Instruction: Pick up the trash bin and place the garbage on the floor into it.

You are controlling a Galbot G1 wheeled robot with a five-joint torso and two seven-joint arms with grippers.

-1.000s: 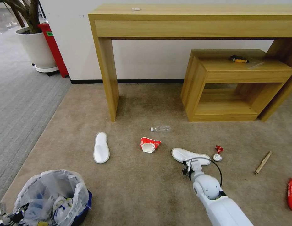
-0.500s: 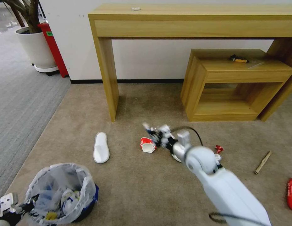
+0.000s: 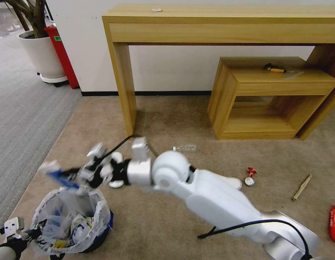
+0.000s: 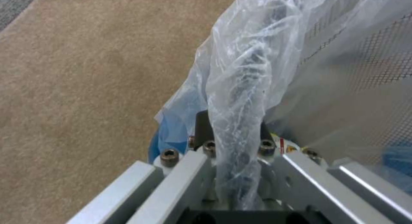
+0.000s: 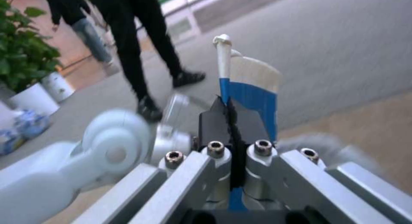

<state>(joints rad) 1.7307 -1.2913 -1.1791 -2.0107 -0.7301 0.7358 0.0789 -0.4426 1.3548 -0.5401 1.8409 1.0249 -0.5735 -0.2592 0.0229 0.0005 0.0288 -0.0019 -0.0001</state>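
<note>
Right gripper (image 3: pixel 71 177): pinches blue-white crushed cup (image 5: pixel 249 85) above near-left trash bin (image 3: pixel 71 220)
Left gripper (image 4: pixel 234 134): clamps bin's plastic bag (image 4: pixel 244 72) rim
Advice: centre cup over opening before letting go

Blue-and-white crushed paper cup (image 5: pixel 251 88), translucent white bag (image 4: pixel 253 76) over black mesh trash bin (image 3: pixel 71 224) with blue band, beige-brown carpet (image 3: pixel 167 220), white slipper (image 3: pixel 230 181), red wrapper (image 3: pixel 334 222)
</note>
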